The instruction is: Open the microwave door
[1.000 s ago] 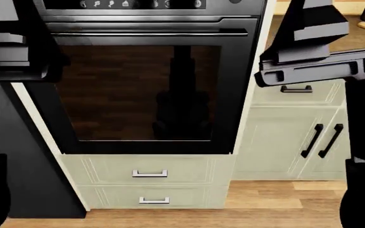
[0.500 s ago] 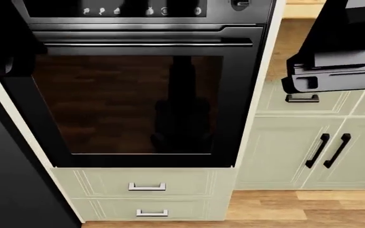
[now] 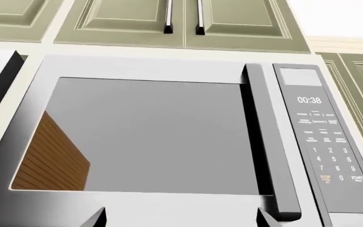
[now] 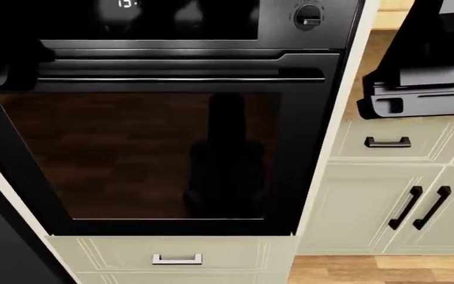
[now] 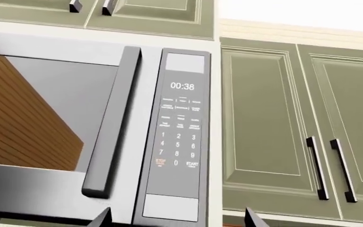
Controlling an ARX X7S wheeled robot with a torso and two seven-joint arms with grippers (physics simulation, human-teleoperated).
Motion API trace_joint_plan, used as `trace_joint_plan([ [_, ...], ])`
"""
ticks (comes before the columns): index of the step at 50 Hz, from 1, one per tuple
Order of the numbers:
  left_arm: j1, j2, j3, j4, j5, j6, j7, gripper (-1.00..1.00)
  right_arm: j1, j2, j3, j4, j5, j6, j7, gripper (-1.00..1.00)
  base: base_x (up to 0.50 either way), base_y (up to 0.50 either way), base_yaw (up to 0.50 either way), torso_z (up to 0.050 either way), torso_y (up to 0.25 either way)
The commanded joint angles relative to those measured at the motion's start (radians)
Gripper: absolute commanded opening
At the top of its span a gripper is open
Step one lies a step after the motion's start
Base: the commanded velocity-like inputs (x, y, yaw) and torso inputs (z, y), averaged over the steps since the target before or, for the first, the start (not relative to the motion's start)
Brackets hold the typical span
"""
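The microwave [image 3: 150,137] is a stainless unit set under green wall cabinets, and its door is shut. A vertical bar handle [image 3: 271,142] runs down the door's right edge, beside the keypad panel [image 3: 323,142] reading 00:38. My left gripper [image 3: 181,222] is open, its two tips wide apart, facing the lower door without touching it. In the right wrist view the handle [image 5: 112,123] and keypad panel [image 5: 178,137] show again. My right gripper [image 5: 178,220] is open below the panel, holding nothing. The head view does not show the microwave.
A black wall oven [image 4: 164,154] fills the head view, with a cream drawer [image 4: 177,258] beneath it. The right arm [image 4: 424,83] crosses in front of base cabinets with black handles [image 4: 416,207]. Green wall cabinets [image 5: 276,118] stand to the right of the microwave.
The head view has risen: the oven and drawers slid down in the picture. The right arm shifted toward the right edge and the left arm rose mostly out of the picture.
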Motion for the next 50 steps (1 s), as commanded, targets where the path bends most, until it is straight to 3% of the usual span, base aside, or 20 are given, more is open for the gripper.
trace_joint_plan([
  [1, -0.008, -0.017, 0.012, -0.002, -0.020, 0.012, -0.023, 1.00, 0.013, 0.011, -0.017, -0.001, 0.006, -0.014, 0.007, 1.00, 0.30, -0.02, 0.00, 0.000, 0.000],
  [9, -0.029, -0.027, 0.027, -0.001, -0.037, 0.010, -0.042, 1.00, -0.005, 0.025, -0.027, 0.006, 0.001, -0.053, -0.005, 1.00, 0.12, -0.01, 0.00, 0.000, 0.002],
  [38, -0.006, -0.055, 0.056, -0.017, -0.022, 0.068, -0.050, 1.00, -0.017, 0.033, -0.048, 0.006, -0.008, -0.084, -0.003, 1.00, -0.08, -0.50, 0.00, 0.000, 0.000],
  [50, -0.014, -0.064, 0.070, -0.017, -0.026, 0.074, -0.060, 1.00, -0.005, 0.032, -0.063, 0.003, -0.011, -0.077, -0.005, 1.00, 0.26, 0.00, 0.00, 0.000, 0.000],
])
